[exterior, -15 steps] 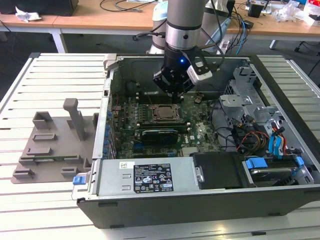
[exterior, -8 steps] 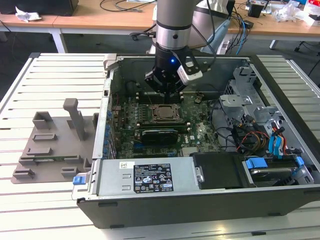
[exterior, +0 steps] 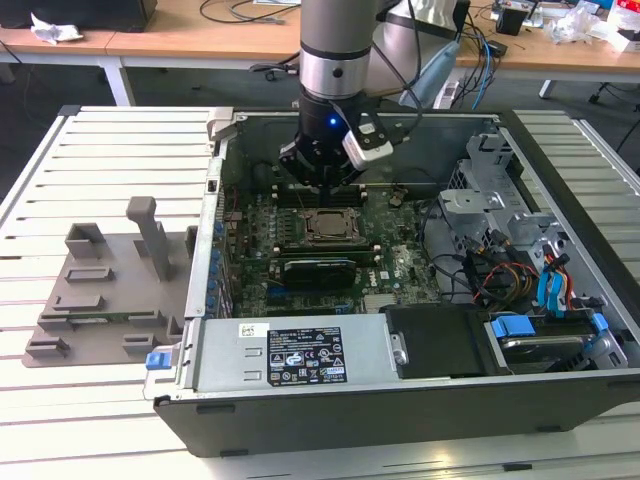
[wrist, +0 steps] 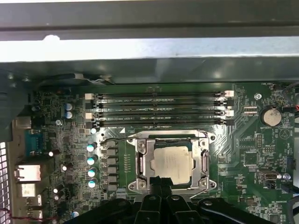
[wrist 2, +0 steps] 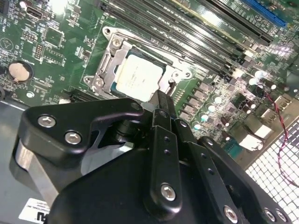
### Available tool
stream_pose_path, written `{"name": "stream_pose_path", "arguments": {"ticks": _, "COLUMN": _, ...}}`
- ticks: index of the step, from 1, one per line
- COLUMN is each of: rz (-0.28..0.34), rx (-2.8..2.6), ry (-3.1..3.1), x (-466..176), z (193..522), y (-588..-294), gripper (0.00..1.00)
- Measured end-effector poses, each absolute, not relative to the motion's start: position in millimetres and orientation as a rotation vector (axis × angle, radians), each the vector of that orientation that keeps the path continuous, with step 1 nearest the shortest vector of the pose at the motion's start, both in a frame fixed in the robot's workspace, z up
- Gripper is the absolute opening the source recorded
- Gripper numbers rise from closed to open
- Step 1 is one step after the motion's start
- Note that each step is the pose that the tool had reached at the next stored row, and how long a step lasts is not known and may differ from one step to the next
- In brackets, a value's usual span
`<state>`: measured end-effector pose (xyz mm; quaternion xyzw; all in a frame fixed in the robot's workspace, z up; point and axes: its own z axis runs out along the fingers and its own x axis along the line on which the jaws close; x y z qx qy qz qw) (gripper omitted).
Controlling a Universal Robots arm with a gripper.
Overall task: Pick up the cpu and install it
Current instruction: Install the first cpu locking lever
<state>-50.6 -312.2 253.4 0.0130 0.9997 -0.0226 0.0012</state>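
cpu [wrist: 172, 164] in socket [wrist: 142, 164], motherboard [wrist: 243, 140]

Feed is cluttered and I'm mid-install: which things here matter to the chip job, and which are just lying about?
Part of the job:
- chip, sitting in the socket frame
- claw, just above the chip's edge
- green board

Just lying about:
- grey plastic tray outside the case
- power supply box
- blue cables
- round coin battery

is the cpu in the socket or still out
In: the cpu lies flat inside the socket frame on the motherboard in both wrist views.
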Motion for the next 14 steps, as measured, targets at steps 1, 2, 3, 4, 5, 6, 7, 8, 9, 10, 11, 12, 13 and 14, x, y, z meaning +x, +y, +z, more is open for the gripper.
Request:
{"name": "stream_pose_path", "arguments": {"ticks": 1, "rz": -0.071, "rx": 0.041, "ry": 3.138, "x": -53.8, "z": 253.3, "y": -312.2, "gripper": 0.11}}
{"name": "stream_pose_path", "arguments": {"ticks": 2, "rz": -0.071, "rx": 0.041, "ry": 3.138, "x": -55.8, "z": 253.3, "y": -312.2, "gripper": 0.11}}
{"name": "stream_pose_path", "arguments": {"ticks": 3, "rz": -0.071, "rx": 0.041, "ry": 3.138, "x": -59.7, "z": 253.2, "y": -312.1, "gripper": 0.11}}
{"name": "stream_pose_path", "arguments": {"ticks": 4, "rz": -0.071, "rx": 0.041, "ry": 3.138, "x": -64.1, "z": 253.1, "y": -311.7, "gripper": 0.11}}
{"name": "stream_pose_path", "arguments": {"ticks": 5, "rz": -0.071, "rx": 0.041, "ry": 3.138, "x": -67.7, "z": 253.1, "y": -311.1, "gripper": 0.11}}
{"name": "stream_pose_path", "arguments": {"ticks": 6, "rz": -0.071, "rx": 0.041, "ry": 3.138, "x": -70.9, "z": 253.1, "y": -309.7, "gripper": 0.11}}
{"name": "stream_pose_path", "arguments": {"ticks": 7, "rz": -0.071, "rx": 0.040, "ry": 3.138, "x": -74.7, "z": 252.9, "y": -306.0, "gripper": 0.11}}
{"name": "stream_pose_path", "arguments": {"ticks": 8, "rz": -0.071, "rx": 0.041, "ry": 3.138, "x": -79.3, "z": 252.9, "y": -302.2, "gripper": 0.11}}
{"name": "stream_pose_path", "arguments": {"ticks": 9, "rz": -0.071, "rx": 0.040, "ry": 3.138, "x": -81.5, "z": 252.8, "y": -300.5, "gripper": 0.11}}
{"name": "stream_pose_path", "arguments": {"ticks": 10, "rz": -0.071, "rx": 0.040, "ry": 3.138, "x": -83.6, "z": 252.8, "y": -298.8, "gripper": 0.11}}
{"name": "stream_pose_path", "arguments": {"ticks": 11, "rz": -0.071, "rx": 0.040, "ry": 3.138, "x": -87.6, "z": 252.8, "y": -295.5, "gripper": 0.11}}
{"name": "stream_pose_path", "arguments": {"ticks": 12, "rz": -0.071, "rx": 0.040, "ry": 3.138, "x": -91.9, "z": 252.8, "y": -292.5, "gripper": 0.11}}
{"name": "stream_pose_path", "arguments": {"ticks": 13, "rz": -0.071, "rx": 0.040, "ry": 3.138, "x": -96.4, "z": 252.9, "y": -290.3, "gripper": 0.11}}
{"name": "stream_pose_path", "arguments": {"ticks": 14, "rz": -0.070, "rx": 0.040, "ry": 3.138, "x": -99.3, "z": 252.8, "y": -288.9, "gripper": 0.11}}
